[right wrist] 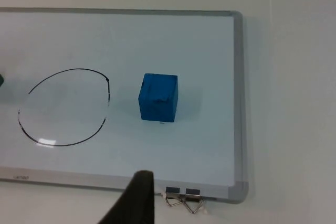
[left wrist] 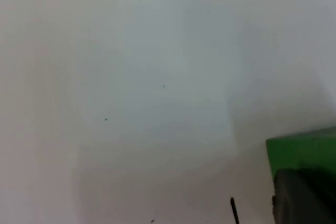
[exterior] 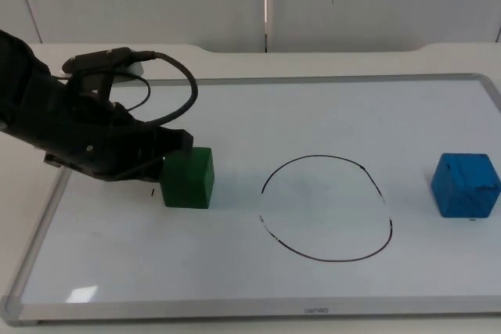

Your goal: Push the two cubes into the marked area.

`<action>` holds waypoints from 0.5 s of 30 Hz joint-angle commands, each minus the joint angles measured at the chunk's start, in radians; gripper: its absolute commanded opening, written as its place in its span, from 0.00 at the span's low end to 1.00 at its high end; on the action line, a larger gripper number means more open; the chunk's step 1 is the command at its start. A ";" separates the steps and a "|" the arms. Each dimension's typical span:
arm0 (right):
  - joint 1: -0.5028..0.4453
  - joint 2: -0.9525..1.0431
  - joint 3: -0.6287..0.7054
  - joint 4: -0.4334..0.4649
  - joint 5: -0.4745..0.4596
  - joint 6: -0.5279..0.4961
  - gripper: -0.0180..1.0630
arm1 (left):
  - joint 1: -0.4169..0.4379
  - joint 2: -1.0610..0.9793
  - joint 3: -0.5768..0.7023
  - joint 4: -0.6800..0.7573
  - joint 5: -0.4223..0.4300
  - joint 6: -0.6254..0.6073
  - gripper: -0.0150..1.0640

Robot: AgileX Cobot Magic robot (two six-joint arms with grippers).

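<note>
Left tool [exterior: 174, 150]: set against the green cube's [exterior: 189, 178] outer face; finger state cannot be told. Green cube: on the whiteboard [exterior: 313, 115], left of the drawn ring [exterior: 326, 207], apart from it. Both cubes are judged light, rigid, easily slid; best pushed low and centred. Blue cube [exterior: 466, 185]: right of the ring. Right tool [right wrist: 137, 199]: waiting above the counter [right wrist: 294, 77]; state undetermined.
</note>
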State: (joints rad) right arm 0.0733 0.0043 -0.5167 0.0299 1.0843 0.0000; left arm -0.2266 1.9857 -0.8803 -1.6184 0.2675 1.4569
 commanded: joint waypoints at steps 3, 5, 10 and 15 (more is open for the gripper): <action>-0.009 -0.004 0.002 0.000 -0.007 0.006 0.99 | -0.016 0.002 -0.003 -0.015 0.015 0.003 0.01; -0.009 -0.004 0.002 0.000 -0.007 0.006 0.99 | -0.021 0.002 -0.003 -0.015 0.015 0.003 0.01; -0.009 -0.004 0.002 0.000 -0.007 0.006 0.99 | -0.041 0.002 -0.003 -0.020 0.011 0.007 0.01; -0.009 -0.004 0.002 0.000 -0.007 0.006 0.99 | -0.043 0.002 -0.003 -0.059 0.011 0.039 0.01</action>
State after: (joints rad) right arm 0.0733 0.0043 -0.5167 0.0299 1.0843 0.0000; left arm -0.2634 1.9857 -0.8803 -1.6508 0.2714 1.4840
